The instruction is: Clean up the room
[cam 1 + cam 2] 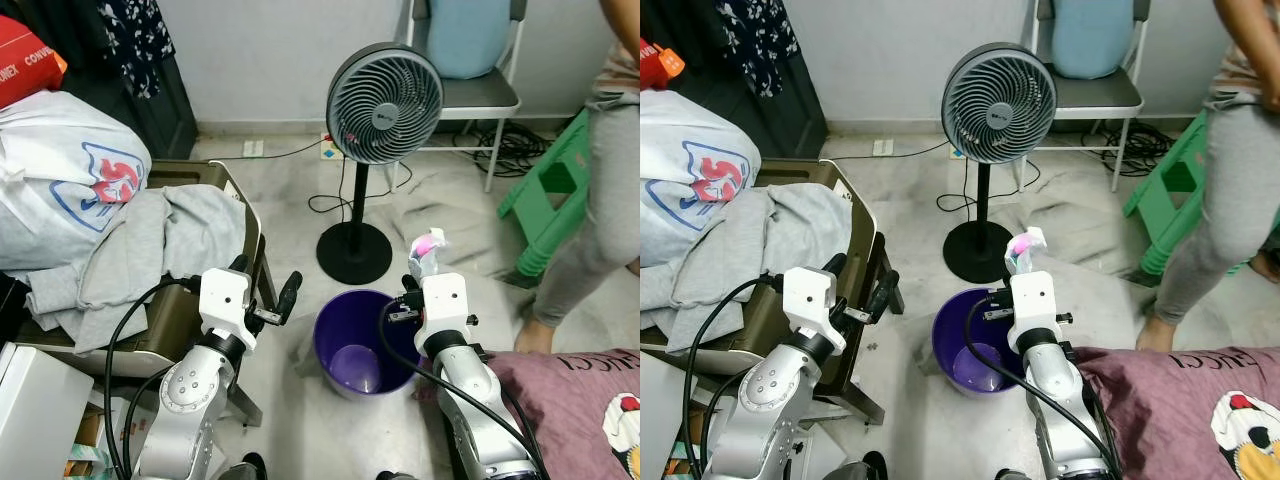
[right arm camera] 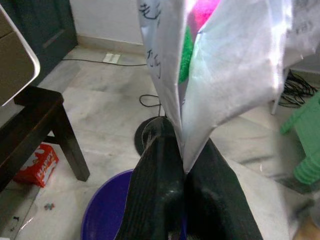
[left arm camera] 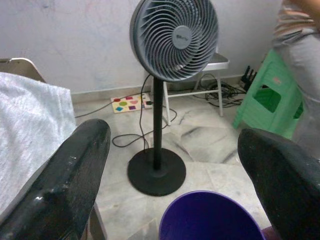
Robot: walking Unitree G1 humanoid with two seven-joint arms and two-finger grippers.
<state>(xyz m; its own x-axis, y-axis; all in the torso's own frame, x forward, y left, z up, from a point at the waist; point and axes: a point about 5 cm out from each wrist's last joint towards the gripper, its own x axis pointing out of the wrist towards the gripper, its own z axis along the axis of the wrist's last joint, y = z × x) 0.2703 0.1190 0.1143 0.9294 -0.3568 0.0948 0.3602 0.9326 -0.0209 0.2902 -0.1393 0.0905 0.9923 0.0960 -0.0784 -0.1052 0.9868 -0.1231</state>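
Wrapper [image 1: 428, 250] pinched in right pincer [image 1: 424, 262] above bucket [image 1: 336, 331].

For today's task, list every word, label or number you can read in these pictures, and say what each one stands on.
"HAPPY" on the small red box on the floor.
Grey fan hub badge: too small to read.
Red bag: white letters cut off, unreadable.
Wrapper in the right gripper: handwritten marks, illegible.

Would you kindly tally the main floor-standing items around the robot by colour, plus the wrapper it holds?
Purple: 1, the bucket
Black and grey: 1, the standing fan
Green: 1, the plastic stool
White with pink and green: 1, the wrapper pinched in the right gripper
Total: 4
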